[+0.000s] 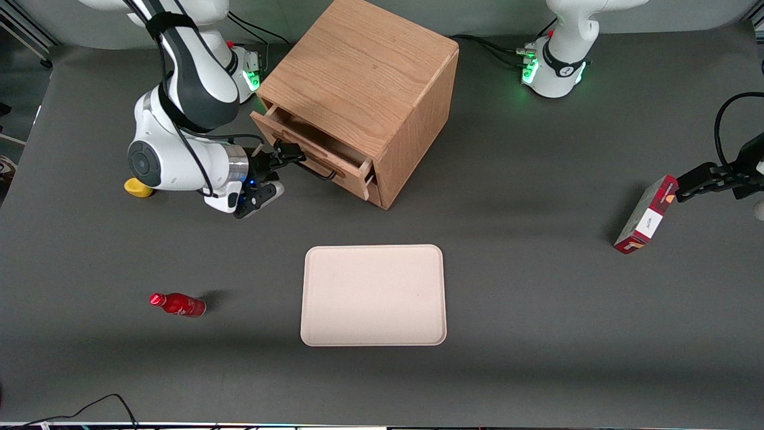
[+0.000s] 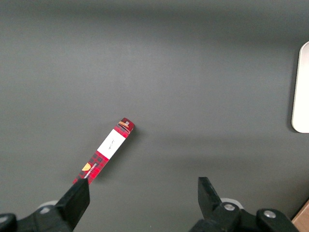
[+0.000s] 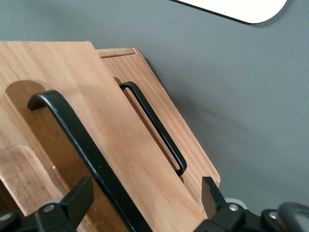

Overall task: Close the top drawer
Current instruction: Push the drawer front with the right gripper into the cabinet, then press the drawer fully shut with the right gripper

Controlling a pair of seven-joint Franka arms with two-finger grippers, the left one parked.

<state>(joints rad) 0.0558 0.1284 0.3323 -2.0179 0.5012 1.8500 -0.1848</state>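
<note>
Pincer (image 3: 145, 200) spread open at one top drawer (image 1: 310, 149)'s handle (image 3: 82, 145); two handles; drawer partly out.

Robot lab, tabletop manipulation setup. Dark grey matte table (image 1: 537, 334) fills the front view; two white arm bases (image 1: 552, 71) with green status lights are bolted along the upper edge, cables (image 1: 489, 48) trailing from them. Aluminium framing (image 1: 24, 36) shows at the upper left corner, a loose black cable (image 1: 101, 403) at the lower left edge. Props are scattered like test objects: an oak cabinet (image 1: 364, 77) upper centre, a beige tray (image 1: 374, 295) in the middle, a red bottle (image 1: 178, 304) lower left, a red box (image 1: 646, 215) at right. No other household furnishing visible. The gripper (image 1: 280, 158) sits at the top drawer (image 1: 310, 152), fingers spread.
</note>
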